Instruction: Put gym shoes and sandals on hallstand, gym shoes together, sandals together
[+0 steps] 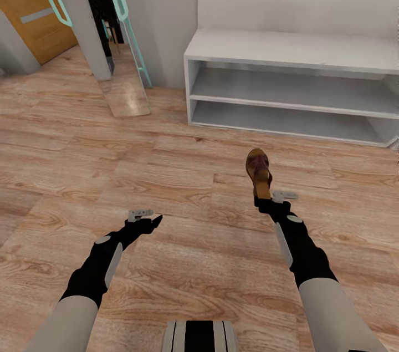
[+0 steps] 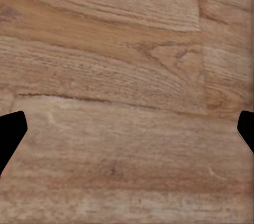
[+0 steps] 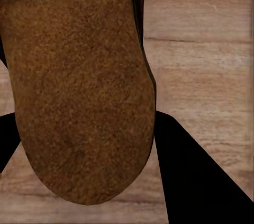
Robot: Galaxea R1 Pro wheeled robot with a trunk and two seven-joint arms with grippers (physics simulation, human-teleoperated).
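Looking from head cam:
Right gripper (image 1: 268,197): pinching one brown leather slip-on sandal (image 1: 259,171) by its heel end, toe pointing away toward the rack, held above the light brown wood-plank corridor floor (image 1: 166,174).
Left gripper (image 1: 148,221): low over bare planks, nothing in it; from here can't tell how wide the fingers stand.
Rack: pale grey-white low unit w/ two open shelf tiers (image 1: 293,88) against the far wall, ahead & right of the sandal, well apart from it.
Far left: tall leaning mirror w/ teal frame (image 1: 119,36), orange-brown wooden door (image 1: 30,5) beyond.

Left wrist cam:
Fingers (image 2: 10,134): black tips at opp. edges of frame, spread wide, only floor planks (image 2: 127,75) between.

Right wrist cam:
Sandal (image 3: 79,86): tan-brown suede-like sole surface up close, rounded end nearest cam.
Fingers (image 3: 190,176): black, flanking the sandal either side, pressed against it; floor (image 3: 206,49) behind.
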